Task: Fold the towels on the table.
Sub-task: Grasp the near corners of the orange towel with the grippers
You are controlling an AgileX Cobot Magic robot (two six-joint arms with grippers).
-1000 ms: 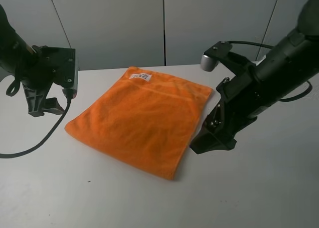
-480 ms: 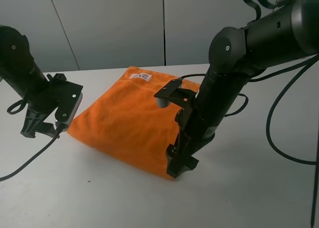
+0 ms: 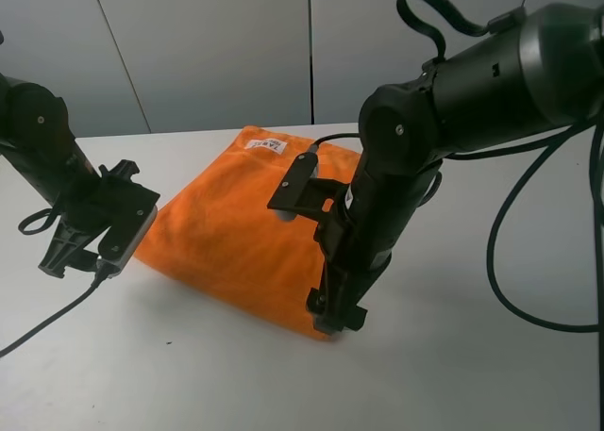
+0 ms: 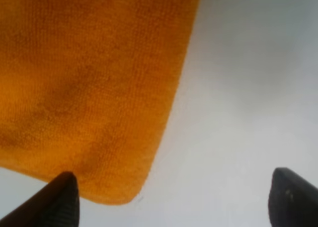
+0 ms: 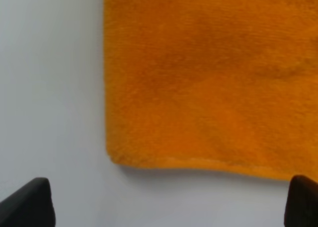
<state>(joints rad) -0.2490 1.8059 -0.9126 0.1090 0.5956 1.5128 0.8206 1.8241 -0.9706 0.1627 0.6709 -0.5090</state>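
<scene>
The orange towel (image 3: 236, 223) lies flat on the white table (image 3: 472, 365), its white label (image 3: 265, 145) at the far edge. My left gripper (image 3: 71, 261) hangs low just off the towel's left corner. In the left wrist view it (image 4: 178, 199) is open, and a rounded corner of the towel (image 4: 89, 78) lies by one of the fingertips (image 4: 62, 199). My right gripper (image 3: 335, 318) points down at the towel's near corner. In the right wrist view it (image 5: 166, 202) is open, with the towel's (image 5: 208, 78) edge and corner just ahead of the fingertips (image 5: 30, 202).
Grey wall panels (image 3: 217, 44) stand behind the table's far edge. Black cables trail from both arms, one over the table at the left (image 3: 47, 323) and one looping at the right (image 3: 528, 299). Bare white tabletop surrounds the towel.
My right arm has swung in from the towel's right side and come down over its near corner. My left arm has dropped lower and closer to the left corner. Both grippers stay open.
</scene>
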